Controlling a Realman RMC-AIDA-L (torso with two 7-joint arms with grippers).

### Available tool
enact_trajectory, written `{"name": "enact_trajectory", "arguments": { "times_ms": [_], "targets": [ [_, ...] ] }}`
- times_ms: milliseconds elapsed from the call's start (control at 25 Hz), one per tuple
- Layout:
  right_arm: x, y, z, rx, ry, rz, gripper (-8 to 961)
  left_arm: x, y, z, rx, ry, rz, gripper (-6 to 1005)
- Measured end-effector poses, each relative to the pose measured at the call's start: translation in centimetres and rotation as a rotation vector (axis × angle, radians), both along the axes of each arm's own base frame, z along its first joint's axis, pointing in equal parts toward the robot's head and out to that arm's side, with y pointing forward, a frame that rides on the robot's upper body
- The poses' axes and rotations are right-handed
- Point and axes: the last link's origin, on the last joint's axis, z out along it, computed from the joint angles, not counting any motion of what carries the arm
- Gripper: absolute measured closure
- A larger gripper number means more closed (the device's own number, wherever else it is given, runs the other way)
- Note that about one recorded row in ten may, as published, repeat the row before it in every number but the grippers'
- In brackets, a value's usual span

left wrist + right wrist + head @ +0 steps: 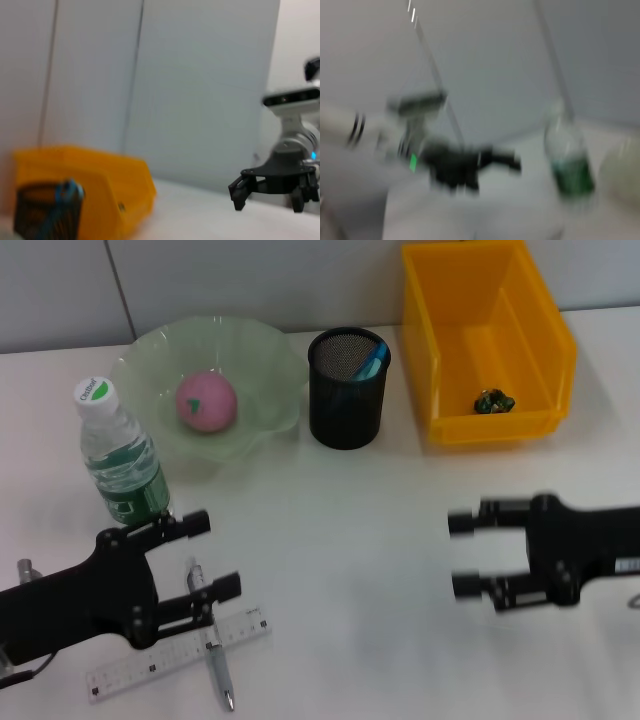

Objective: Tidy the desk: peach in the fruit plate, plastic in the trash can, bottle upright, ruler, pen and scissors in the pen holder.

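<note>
The pink peach point(207, 400) lies in the green fruit plate point(265, 360). The bottle point(120, 455) stands upright beside the plate. A black mesh pen holder point(347, 405) holds something blue point(371, 362); I cannot tell whether it is the scissors. A small crumpled plastic piece point(494, 400) lies in the yellow trash can point(545, 330). The ruler point(150, 666) and the pen point(216, 660) lie crossed near the front left. My left gripper point(215, 555) is open well above the table, with nothing between its fingers. My right gripper point(462, 555) hangs open over bare table.
The white desk point(340, 540) ends at a grey wall behind the containers. In the left wrist view the yellow bin point(100, 185) and pen holder point(45, 212) show, with the right gripper point(267, 192) farther off. The right wrist view shows the bottle point(568, 160).
</note>
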Motion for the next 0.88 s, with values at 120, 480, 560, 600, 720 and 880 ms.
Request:
{"name": "enact_trajectory", "arguments": {
  "times_ms": [120,480,560,600,720,880],
  "targets": [
    [0.5,-0.1,-0.4,-0.056,-0.066,-0.015,183,0.1,0.5,1.2,-0.110,0.071,0.015,219],
    [1.0,-0.2,-1.1,-0.065,-0.096,-0.064,185,7.0,3.9,5.0,-0.311,0.451,-0.046,219],
    [0.7,-0.2,-1.3,-0.056,-0.083,-0.065,186,8.4,4.7,4.8,-0.344,0.490,-0.046,220],
    [0.6,-0.1,-1.3,-0.047,-0.077,-0.062,186,8.8,4.9,4.6,-0.357,0.503,-0.043,220],
    [-0.2,-0.2,-0.8,-0.029,-0.052,-0.027,187,10.6,5.7,3.7,-0.410,0.528,-0.020,220],
    [-0.9,-0.4,-0.1,-0.022,-0.027,0.021,188,12.5,6.0,2.5,-0.453,0.564,-0.001,220]
  ]
}}
